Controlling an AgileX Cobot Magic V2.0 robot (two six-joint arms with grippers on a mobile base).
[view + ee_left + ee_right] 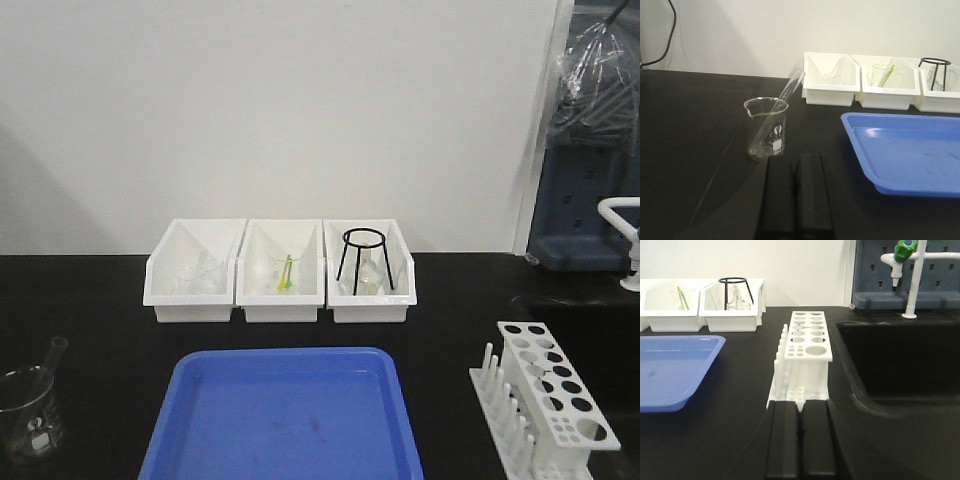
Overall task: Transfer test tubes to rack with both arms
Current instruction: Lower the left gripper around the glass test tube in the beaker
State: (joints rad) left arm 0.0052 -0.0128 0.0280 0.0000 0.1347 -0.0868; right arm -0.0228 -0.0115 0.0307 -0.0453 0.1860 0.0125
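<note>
Front view: black table (100,300). One tube (57,348) stands slanted in a beaker (28,412) at far left, its top poking over the rim. The rack (556,398) sits at far right, holes up, pegs on its left side, and looks empty. A blue tray (285,415) lies between them with three white bins (283,302) behind it. No arms are in this shot.

Left wrist view: the left gripper (796,160) hangs low over the table well short of the beaker, fingers pressed together, holding nothing. The tube leans right against the beaker lip with its bottom in the far-left corner of the base. The upper third is clear of the glass.

Right wrist view: the right gripper (801,405) is lined up on the short end of the rack, still well back from its foot, fingers together and empty. A sink (900,360) sits right of the rack.

Handling, as judged: the tube is thin glass, light, stiff, slick and easy to crack. Best hold is on the exposed upper part above the beaker rim, with a gentle squeeze across the tube. Lift along its slant so the beaker doesn't tip or drag. The round wall may roll or slip between flat pads. The tube needs to be upright before it drops into a hole. The rack is light plastic and may slide if bumped.
</note>
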